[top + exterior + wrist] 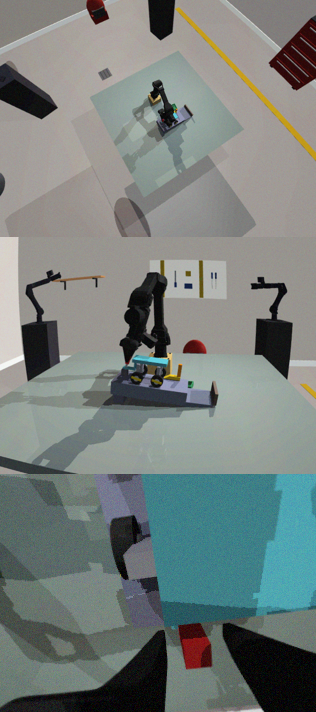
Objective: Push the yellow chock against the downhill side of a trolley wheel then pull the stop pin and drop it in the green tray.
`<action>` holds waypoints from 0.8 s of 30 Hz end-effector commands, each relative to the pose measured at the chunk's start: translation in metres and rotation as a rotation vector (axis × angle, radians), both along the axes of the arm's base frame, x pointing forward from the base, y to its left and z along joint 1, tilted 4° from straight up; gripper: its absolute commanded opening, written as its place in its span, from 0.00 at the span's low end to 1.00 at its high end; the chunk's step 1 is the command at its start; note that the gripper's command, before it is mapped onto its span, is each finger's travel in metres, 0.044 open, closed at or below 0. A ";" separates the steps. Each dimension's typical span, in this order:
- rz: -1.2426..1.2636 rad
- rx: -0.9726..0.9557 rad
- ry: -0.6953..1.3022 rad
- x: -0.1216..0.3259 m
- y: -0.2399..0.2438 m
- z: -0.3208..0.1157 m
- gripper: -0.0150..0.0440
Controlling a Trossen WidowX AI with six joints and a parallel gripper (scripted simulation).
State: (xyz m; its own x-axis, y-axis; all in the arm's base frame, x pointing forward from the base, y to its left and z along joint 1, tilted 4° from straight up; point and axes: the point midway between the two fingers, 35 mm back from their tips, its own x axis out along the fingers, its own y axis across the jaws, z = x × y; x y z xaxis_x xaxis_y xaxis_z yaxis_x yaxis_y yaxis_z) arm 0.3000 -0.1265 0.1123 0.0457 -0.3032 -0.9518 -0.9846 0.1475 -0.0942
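The turquoise trolley (175,115) (150,360) (215,549) stands on the lavender ramp (150,392). The stop pin's red head (163,120) (126,363) (199,653) is at the trolley's uphill end, above the grey block (124,372). My gripper (127,361) (193,633) points down there, partly open, its fingers either side of the red head with a gap on each side in the wrist view. The yellow chock (174,377) with its orange handle (176,110) (179,370) lies on the ramp just downhill of the trolley's far-side lower wheel; contact cannot be made out.
The green tray (174,106) (191,384) lies beyond the ramp, on the arm base's side. A brown end board (188,110) (214,393) stands at the ramp's low end. The arm's tan base block (154,99) is behind the trolley in the exterior view.
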 end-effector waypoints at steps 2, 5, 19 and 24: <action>0.002 -0.001 0.005 -0.001 -0.003 -0.008 0.58; 0.002 -0.001 0.006 -0.001 -0.004 -0.013 0.58; 0.000 -0.001 0.002 -0.001 -0.004 -0.013 0.31; 0.000 -0.001 0.002 -0.001 -0.004 -0.013 0.25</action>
